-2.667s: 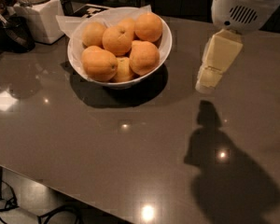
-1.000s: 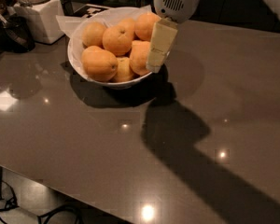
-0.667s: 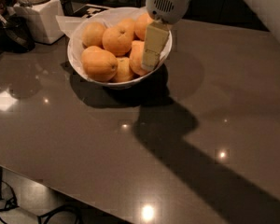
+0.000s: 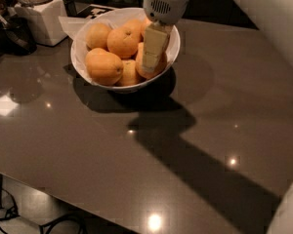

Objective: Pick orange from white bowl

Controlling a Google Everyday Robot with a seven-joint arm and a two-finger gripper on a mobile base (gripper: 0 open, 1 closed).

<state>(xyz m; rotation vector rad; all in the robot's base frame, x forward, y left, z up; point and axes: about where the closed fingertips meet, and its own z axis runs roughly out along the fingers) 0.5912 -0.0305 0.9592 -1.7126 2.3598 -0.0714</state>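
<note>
The dark glossy table (image 4: 88,145) carries the arm's long shadow across its near right part, running up to the white bowl (image 4: 136,87), which stands toward the far left and is heaped with oranges. The gripper (image 4: 151,65) points down into the bowl's right side, right against the orange (image 4: 163,65) there, partly covering it; whether it is open, closed or gripping I cannot tell. Farther left, beyond the bowl, stands a white canister (image 4: 41,18).

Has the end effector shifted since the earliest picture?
Yes. The end effector has moved left: it was over the table to the right of the white bowl, and now hangs over the bowl's right side.
</note>
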